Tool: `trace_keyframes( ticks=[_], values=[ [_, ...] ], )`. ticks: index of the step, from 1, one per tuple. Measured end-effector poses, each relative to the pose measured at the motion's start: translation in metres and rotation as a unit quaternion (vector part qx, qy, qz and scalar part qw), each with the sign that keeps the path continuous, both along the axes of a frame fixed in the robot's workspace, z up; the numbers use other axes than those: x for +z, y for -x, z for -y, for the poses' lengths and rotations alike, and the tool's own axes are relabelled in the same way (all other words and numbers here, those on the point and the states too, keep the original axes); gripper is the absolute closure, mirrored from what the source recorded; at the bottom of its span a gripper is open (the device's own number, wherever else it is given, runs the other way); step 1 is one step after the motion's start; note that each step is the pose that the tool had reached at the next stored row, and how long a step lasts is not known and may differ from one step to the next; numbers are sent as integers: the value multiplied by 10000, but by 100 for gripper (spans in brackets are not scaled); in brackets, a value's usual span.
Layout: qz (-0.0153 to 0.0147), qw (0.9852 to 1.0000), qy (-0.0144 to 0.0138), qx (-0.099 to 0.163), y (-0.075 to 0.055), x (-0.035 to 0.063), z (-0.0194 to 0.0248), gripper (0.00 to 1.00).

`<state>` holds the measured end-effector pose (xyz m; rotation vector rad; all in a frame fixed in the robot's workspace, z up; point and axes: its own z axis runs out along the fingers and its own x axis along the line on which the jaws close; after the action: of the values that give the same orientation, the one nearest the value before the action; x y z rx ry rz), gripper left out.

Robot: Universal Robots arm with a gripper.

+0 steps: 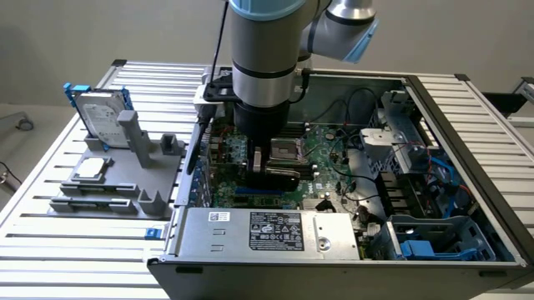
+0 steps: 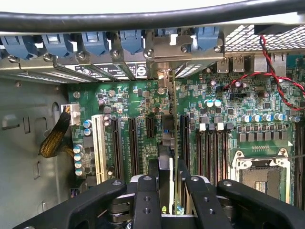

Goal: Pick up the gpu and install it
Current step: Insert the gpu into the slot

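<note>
The gpu (image 2: 166, 138) shows edge-on in the wrist view, a thin card standing upright between the long black slots of the green motherboard (image 2: 138, 100). Its silver end bracket (image 2: 164, 76) reaches the row of slot openings at the case wall. My gripper (image 2: 167, 179) is shut on the card's upper edge, one black finger (image 2: 152, 174) on each side. In the exterior view the gripper (image 1: 265, 164) hangs low inside the open computer case (image 1: 467, 156), with the gpu (image 1: 279, 178) as a black slab under it. Whether the card sits in a slot is hidden.
A hard drive in a blue frame (image 1: 104, 119) and a small silver processor chip (image 1: 92, 165) rest on the grey fixture (image 1: 117, 194) at the exterior view's left. The power supply (image 1: 267, 231), CPU socket (image 2: 259, 171), red-black wires (image 2: 281, 86) and blue latches (image 2: 95, 43) surround the card.
</note>
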<state>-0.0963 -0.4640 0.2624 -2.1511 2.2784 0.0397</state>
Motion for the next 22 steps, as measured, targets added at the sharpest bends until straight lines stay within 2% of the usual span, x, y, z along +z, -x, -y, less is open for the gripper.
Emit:
trace_keyframes(
  ticks=[22],
  values=[
    [0, 9998, -1, 173, 0, 0, -2, 74]
  ],
)
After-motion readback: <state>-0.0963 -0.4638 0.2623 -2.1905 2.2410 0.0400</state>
